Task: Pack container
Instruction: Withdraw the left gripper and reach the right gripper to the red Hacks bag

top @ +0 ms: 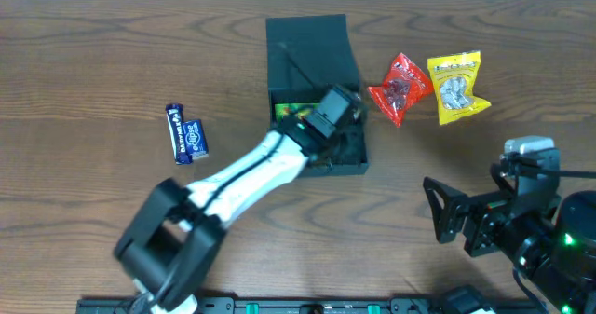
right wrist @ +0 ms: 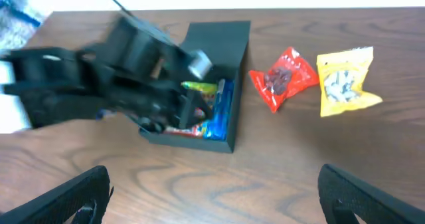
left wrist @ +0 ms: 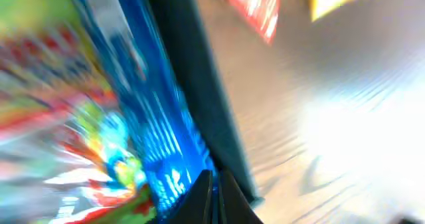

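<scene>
The dark teal container (top: 307, 44) stands at the table's centre with its flap lid open toward the back; it also shows in the right wrist view (right wrist: 219, 38). Colourful snack packets lie inside it, among them a blue packet (right wrist: 219, 111) against the right wall. My left gripper (top: 343, 139) reaches into the container's right side. In the blurred left wrist view its fingers (left wrist: 216, 197) are closed together beside the blue packet (left wrist: 146, 117) and the container wall (left wrist: 192, 71). My right gripper (top: 440, 211) is open and empty over bare table at the front right (right wrist: 212, 197).
A red snack packet (top: 399, 88) and a yellow snack packet (top: 456, 88) lie right of the container, also in the right wrist view (right wrist: 282, 78) (right wrist: 343, 81). Two blue packets (top: 184, 132) lie on the table to the left.
</scene>
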